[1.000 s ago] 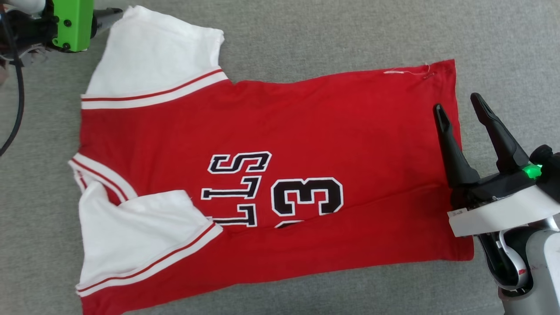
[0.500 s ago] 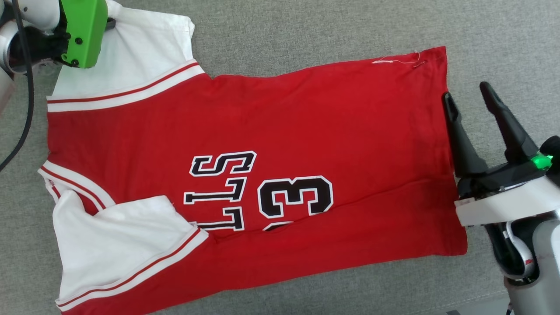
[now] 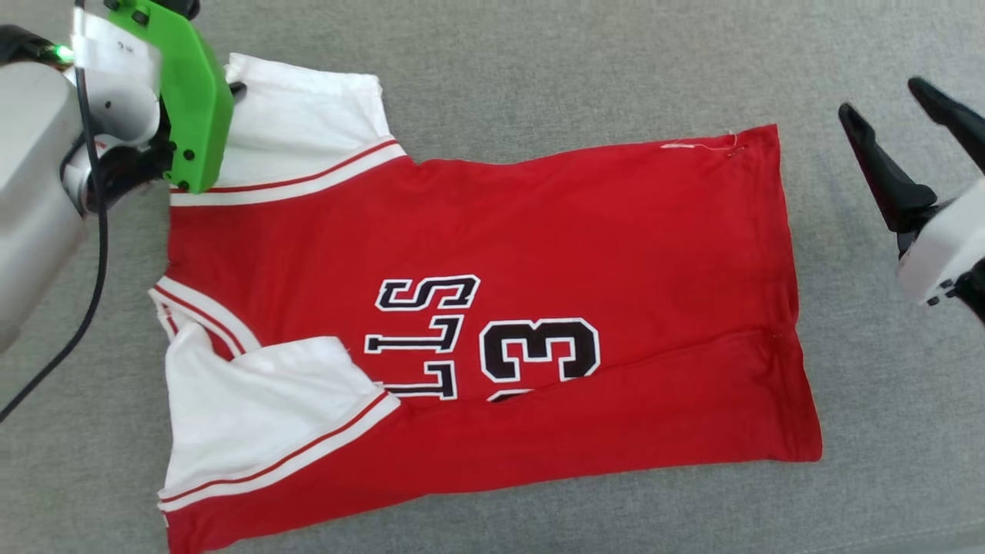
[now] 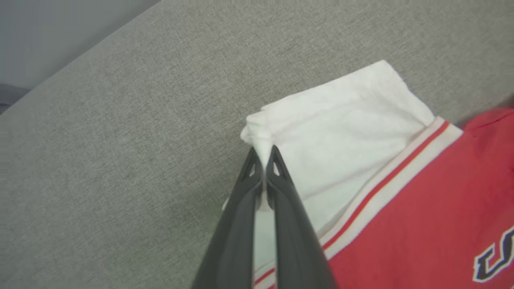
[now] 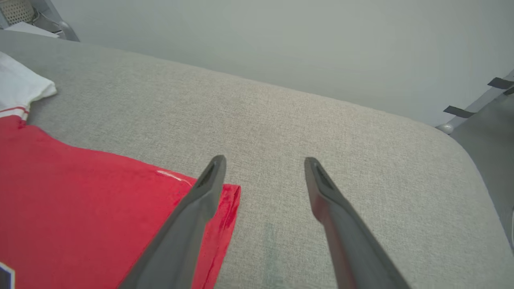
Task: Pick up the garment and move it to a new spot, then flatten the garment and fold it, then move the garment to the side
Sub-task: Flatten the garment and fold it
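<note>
Garment, one: two left gripper fingers pinch its sleeve, two right gripper fingers spread wide.

A grey cloth-covered pad is lying flat and wide. A faint greenish mark is showing on the pad's cloth. A plain pale wall is standing behind the pad. Past the pad's rounded corner, short strips of black tape are sticking to a grey surface. Beyond the pad's far edge, a white thing with small holes is peeking in.
</note>
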### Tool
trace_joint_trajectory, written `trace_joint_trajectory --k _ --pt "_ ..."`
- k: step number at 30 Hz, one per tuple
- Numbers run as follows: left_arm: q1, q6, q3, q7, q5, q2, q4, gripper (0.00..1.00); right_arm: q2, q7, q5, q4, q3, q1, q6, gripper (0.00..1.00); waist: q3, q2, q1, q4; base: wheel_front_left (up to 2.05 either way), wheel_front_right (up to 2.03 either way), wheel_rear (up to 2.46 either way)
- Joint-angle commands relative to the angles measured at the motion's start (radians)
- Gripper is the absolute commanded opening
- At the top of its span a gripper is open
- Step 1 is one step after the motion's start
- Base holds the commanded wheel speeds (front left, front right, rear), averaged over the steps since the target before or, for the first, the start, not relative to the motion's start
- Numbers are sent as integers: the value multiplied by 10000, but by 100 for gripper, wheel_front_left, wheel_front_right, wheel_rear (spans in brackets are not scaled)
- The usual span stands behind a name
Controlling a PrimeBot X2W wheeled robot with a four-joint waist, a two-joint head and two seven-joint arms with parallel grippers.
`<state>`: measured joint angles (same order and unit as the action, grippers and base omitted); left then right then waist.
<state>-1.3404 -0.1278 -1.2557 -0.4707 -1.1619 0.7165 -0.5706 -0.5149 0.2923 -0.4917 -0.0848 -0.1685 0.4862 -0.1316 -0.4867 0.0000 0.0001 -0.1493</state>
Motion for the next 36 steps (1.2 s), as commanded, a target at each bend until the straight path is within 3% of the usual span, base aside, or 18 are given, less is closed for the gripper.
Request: trace_joint_trajectory --k 1,5,9,15,26,32,34,36 --pt "217 -28 -24 237 -33 -73 23 0 -317 712 -379 277 -329 352 9 100 377 0 -1 377 0 0 0" --pt "460 -28 -72 841 84 -236 14 0 -986 2709 -1727 1048 -1188 1389 9 100 567 0 -1 594 0 0 0" --pt "588 -28 -99 1232 126 -381 -49 0 -1403 4379 -2335 1820 -2044 2248 9 100 653 0 -1 785 0 0 0" --pt "563 -28 -140 1479 227 -631 -28 0 -1413 5692 -2523 2823 -3274 3337 9 100 555 0 -1 1109 0 0 0" --pt "162 -28 -185 1788 434 -872 111 0 -849 5394 -2218 4925 -4968 4148 9 100 37 0 -1 1528 0 0 0" --pt "266 -29 -198 2011 476 -848 65 0 -949 5078 -2548 5651 -5999 3908 9 100 56 0 -1 1524 0 0 0" --pt "324 -29 -202 2064 470 -801 57 0 -999 4680 -2642 5729 -6182 3946 9 0 112 0 -1 1486 0 0 0" --pt "409 -29 -205 2165 487 -741 24 0 -991 4146 -2729 5789 -6291 4009 9 0 207 0 -1 1428 0 0 0"
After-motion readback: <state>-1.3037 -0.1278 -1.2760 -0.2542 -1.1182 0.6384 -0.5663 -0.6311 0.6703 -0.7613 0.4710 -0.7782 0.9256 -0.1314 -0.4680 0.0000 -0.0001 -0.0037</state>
